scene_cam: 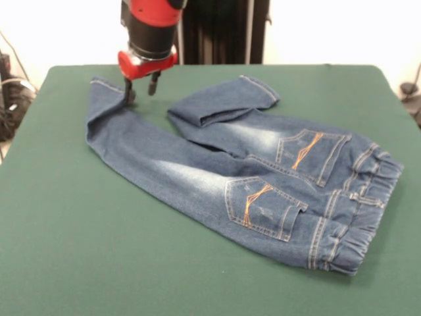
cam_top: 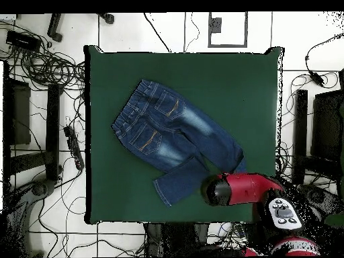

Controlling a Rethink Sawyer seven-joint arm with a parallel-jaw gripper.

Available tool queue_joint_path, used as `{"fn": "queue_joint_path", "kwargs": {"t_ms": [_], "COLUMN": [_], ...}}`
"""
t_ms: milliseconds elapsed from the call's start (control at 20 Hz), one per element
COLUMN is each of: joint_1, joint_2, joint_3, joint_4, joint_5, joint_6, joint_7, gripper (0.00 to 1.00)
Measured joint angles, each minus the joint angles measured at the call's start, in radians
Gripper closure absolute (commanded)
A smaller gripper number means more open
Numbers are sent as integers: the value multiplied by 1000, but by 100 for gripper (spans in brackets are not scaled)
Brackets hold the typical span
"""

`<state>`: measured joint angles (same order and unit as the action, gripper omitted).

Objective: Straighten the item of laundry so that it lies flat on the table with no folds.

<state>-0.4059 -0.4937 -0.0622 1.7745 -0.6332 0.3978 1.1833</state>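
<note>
Gripper stands wide open over the jeans leg cuff, one finger touching denim; overhead view hides this contact.

Arm cut off by top edge in front view. Overhead, arm hides gripper and jeans leg end; front: cuff folded under.

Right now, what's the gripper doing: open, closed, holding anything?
Gripper: open, holding nothing; one finger touches the jeans at the leg's far end, the other hangs above the table.
</note>
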Motion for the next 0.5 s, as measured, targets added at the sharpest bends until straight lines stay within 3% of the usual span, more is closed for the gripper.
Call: {"fn": "queue_joint_path", "kwargs": {"t_ms": [250, 500], "joint_1": [-27, 8], "joint_2": [3, 18], "joint_3": [0, -3], "joint_4": [-1, -10], "joint_5": [0, -16], "joint_6": [0, -20], "joint_7": [0, 0], "gripper": [0, 0]}}
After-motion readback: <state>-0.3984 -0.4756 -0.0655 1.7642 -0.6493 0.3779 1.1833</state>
